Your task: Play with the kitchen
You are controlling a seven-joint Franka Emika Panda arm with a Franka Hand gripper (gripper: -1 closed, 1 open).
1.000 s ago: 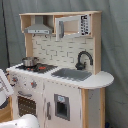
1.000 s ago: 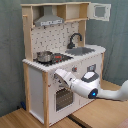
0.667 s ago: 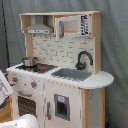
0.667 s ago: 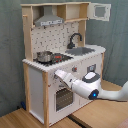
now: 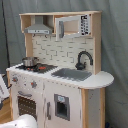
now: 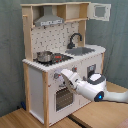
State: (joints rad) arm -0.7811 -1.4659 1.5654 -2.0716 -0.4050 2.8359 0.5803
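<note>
- My gripper (image 6: pixel 66 76) sits at the end of my white arm in the second exterior view, up against the front panel of the large white and light-wood toy kitchen (image 6: pixel 37 82), just above the oven door (image 6: pixel 63 97) and near the row of control knobs (image 6: pixel 56 76). It is spread open, but I cannot tell whether it is touching a knob or only hovering at the panel.
- In the first exterior view a white rounded part of my arm (image 5: pixel 21 121) shows at the bottom edge and my gripper is cut off at the left edge, so that view tells me nothing about contact.
- The kitchen stands on a wooden floor before a grey curtain. Its stove is on the second exterior view's left and its grey sink (image 6: pixel 81 50) with the curved black faucet (image 6: pixel 75 38) is on the second exterior view's right.
- The nearest risk, as I judge it: pushing straight into the panel could shove or tip the whole light cabinet away from me, because nothing visibly anchors it.
- If I aim for a knob and miss, I could scrape the panel or snag the oven door's handle.
- The small shiny metal pot (image 6: pixel 43 56) sits loose on the stove top directly above my working spot. A jolt to the cabinet could slide it off the near edge.
- The open white-framed microwave door (image 6: pixel 100 11) hangs out at the top on the second exterior view's right. Shaking the unit could swing it.
</note>
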